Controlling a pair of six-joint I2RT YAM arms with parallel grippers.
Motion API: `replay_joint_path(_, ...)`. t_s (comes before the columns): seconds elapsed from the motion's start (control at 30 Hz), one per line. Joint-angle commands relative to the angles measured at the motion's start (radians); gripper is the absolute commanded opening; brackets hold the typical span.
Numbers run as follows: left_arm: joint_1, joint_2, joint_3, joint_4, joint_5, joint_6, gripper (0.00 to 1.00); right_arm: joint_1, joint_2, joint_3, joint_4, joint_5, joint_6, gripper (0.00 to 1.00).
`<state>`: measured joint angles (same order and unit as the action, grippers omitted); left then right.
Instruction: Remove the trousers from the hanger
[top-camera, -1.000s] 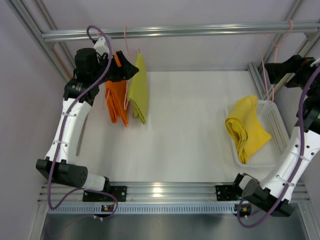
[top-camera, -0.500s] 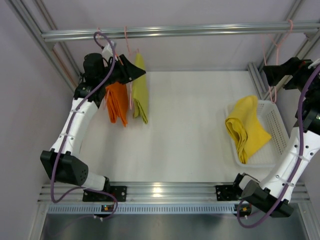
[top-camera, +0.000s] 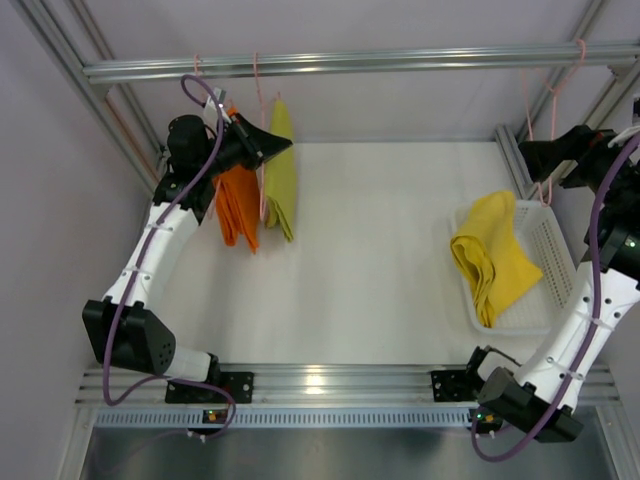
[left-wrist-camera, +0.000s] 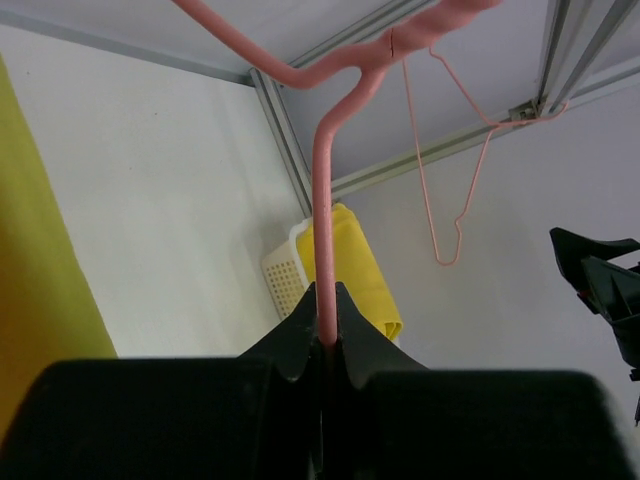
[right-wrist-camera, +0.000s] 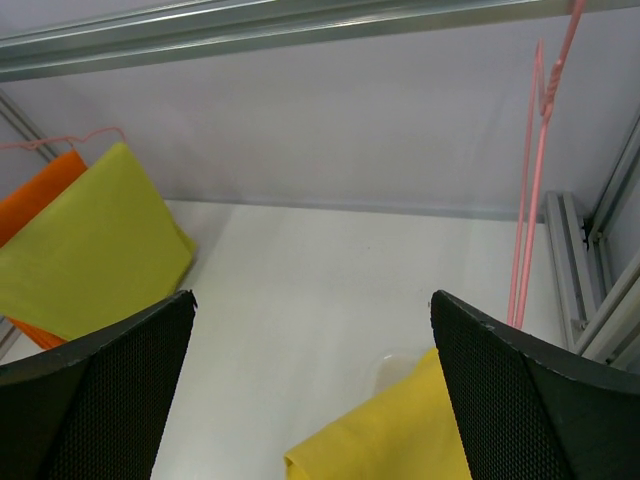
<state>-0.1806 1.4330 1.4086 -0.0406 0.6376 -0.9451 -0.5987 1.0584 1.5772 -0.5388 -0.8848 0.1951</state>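
Trousers: one of three off.
Yellow pair (top-camera: 495, 255) in basket (top-camera: 556, 240), 3 o'clock; orange pair (top-camera: 238, 205), yellow-green pair (top-camera: 280, 185) hang at 10; left end effector (left-wrist-camera: 322, 325) grips hanger (left-wrist-camera: 322, 200); right end effector (right-wrist-camera: 312, 300) spread, empty.

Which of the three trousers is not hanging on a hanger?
The yellow trousers, which lie folded in the white basket on the right. The orange trousers and the yellow-green trousers hang on pink hangers at the left.

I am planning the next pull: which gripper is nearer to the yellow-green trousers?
Left. The left gripper is at the top of the yellow-green trousers, shut on a pink hanger. The right gripper is open, far to the right near the basket.
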Motion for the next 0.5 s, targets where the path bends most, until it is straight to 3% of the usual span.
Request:
replay_joint_path(0.0,0.000,-0.062,0.026,0.209,0.030,-0.011,0.00,-0.015,-0.028,-0.005,0.060,-0.026,0.010,1.00)
replay_joint_path(0.47,-0.029,-0.051,0.127,0.312,0.039,-0.052,0.00,-0.013,-0.064,-0.072,0.146,-0.068,0.076,0.99)
